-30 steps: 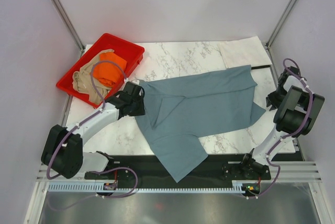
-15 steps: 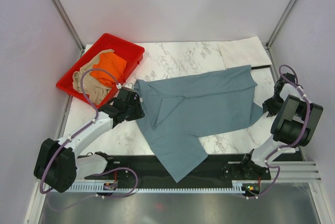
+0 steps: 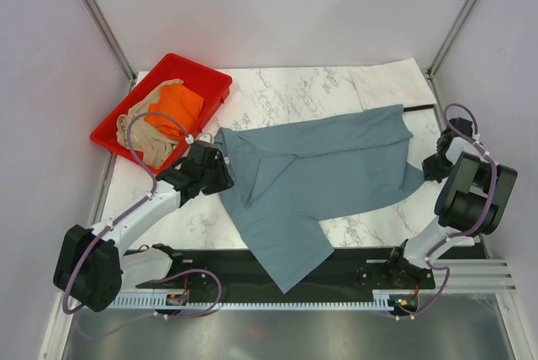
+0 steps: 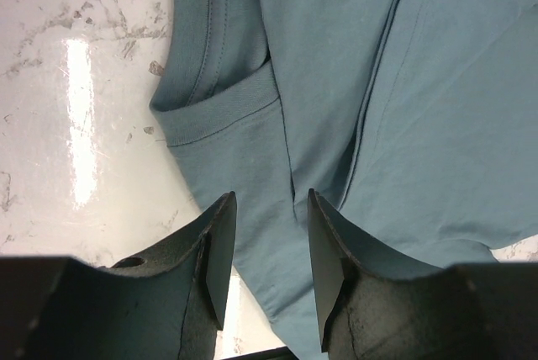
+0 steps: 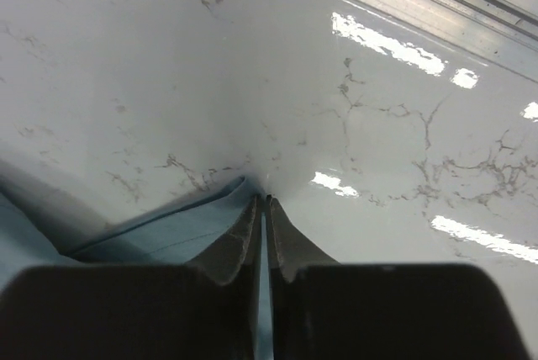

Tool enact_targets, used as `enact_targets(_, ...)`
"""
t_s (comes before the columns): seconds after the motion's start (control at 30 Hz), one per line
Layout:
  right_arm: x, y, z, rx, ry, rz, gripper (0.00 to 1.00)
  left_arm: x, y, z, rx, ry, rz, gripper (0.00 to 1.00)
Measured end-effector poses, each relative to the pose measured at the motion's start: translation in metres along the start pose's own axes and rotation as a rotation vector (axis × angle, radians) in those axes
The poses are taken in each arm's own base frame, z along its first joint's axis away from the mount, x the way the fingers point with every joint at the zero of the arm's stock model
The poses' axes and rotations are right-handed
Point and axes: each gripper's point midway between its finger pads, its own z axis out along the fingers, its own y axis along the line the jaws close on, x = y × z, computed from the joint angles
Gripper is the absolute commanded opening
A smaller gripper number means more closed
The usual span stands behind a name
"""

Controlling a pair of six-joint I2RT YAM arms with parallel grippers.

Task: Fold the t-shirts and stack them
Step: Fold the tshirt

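Note:
A slate blue-grey t-shirt (image 3: 319, 175) lies spread across the marble table, one part hanging over the near edge. My left gripper (image 3: 220, 177) hovers open over its shoulder just below the collar (image 4: 218, 116), with cloth under both fingers (image 4: 271, 200). At the shirt's right edge my right gripper (image 3: 430, 171) is shut on a corner of the blue-grey cloth (image 5: 160, 230), and a thin strip of fabric shows between the fingertips (image 5: 263, 198). An orange t-shirt (image 3: 176, 108) and a tan-beige one (image 3: 139, 133) lie crumpled in the tray.
The red plastic tray (image 3: 214, 82) stands at the table's back left. A white mat (image 3: 391, 82) covers the back right corner. Frame posts rise at both back corners. A black rail runs along the near edge (image 3: 353, 263).
The right gripper has moved in to the shirt's right edge and closed on it. The left arm shifted slightly along the shirt's left side, and its jaws opened a little wider.

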Motion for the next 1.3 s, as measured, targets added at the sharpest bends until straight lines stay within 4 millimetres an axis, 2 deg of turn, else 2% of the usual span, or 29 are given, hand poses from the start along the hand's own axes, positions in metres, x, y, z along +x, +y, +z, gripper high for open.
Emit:
enact_targets(0.07,-0.001,0.002,0.0,-0.005,-0.009,0.004,0.0,0.0,0.0,0.0,0.001,0.0,-0.001,0.47)
enact_targets(0.3,-0.005,-0.008,0.001,0.051,-0.042,0.016,0.0,0.001,0.001,0.003,-0.009,0.008,0.0,0.46)
enact_targets(0.4,-0.004,-0.02,0.0,0.091,-0.067,0.028,0.0,-0.001,0.0,0.005,-0.016,0.014,0.001,0.46)
enact_targets(0.7,0.009,-0.077,-0.015,0.257,-0.134,0.08,0.0,-0.009,-0.004,0.007,-0.019,0.001,0.002,0.46)
enact_targets(0.93,0.003,-0.083,-0.031,0.259,-0.175,0.122,0.01,-0.009,-0.004,0.007,-0.017,-0.006,0.009,0.46)
enact_targets(1.0,0.003,-0.076,-0.034,0.231,-0.168,0.109,0.05,-0.004,-0.002,0.008,-0.014,0.007,0.011,0.46)
enact_targets(1.07,0.005,-0.06,-0.039,0.166,-0.155,0.075,0.08,0.0,-0.003,0.01,-0.002,0.022,0.011,0.47)
enact_targets(1.13,0.004,-0.035,-0.046,0.07,-0.153,0.043,0.08,0.003,-0.007,0.012,0.022,0.031,0.009,0.47)
enact_targets(1.3,0.014,0.042,-0.07,-0.152,-0.157,-0.091,0.06,0.013,-0.011,0.025,0.043,0.079,-0.024,0.47)
